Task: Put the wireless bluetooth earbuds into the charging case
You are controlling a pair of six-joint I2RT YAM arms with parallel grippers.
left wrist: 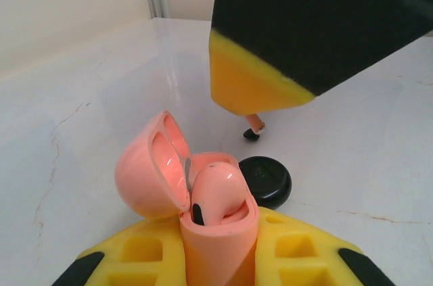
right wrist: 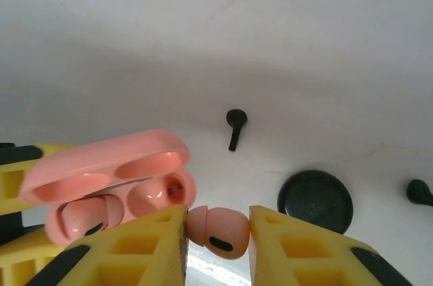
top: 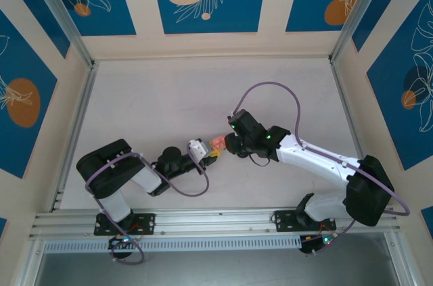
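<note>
1. Small salmon-pink charging case (left wrist: 220,239) of glossy plastic, a rounded pebble shape. It sits near the middle of the table, between the two arms. Its hinged lid (left wrist: 152,171) stands open, and the lower body is hidden between yellow fingers.
2. Contents: one glossy salmon-pink earbud (left wrist: 216,195) is seated in a well. The neighbouring well (right wrist: 157,195) shows its shiny hollow.
3. Left gripper (left wrist: 220,262), ribbed yellow plastic with black pads, is clamped on the charging case.
4. Right gripper (right wrist: 218,222) pinches a second earbud (right wrist: 218,232), pink with a dark slot, just right of the case rim.
5. Flat black round disc (right wrist: 315,201) lies on the white, faintly veined table (left wrist: 101,97).
6. Small black stemmed pieces (right wrist: 235,124) lie farther off, too small to identify; one is cut off at the frame edge.
</note>
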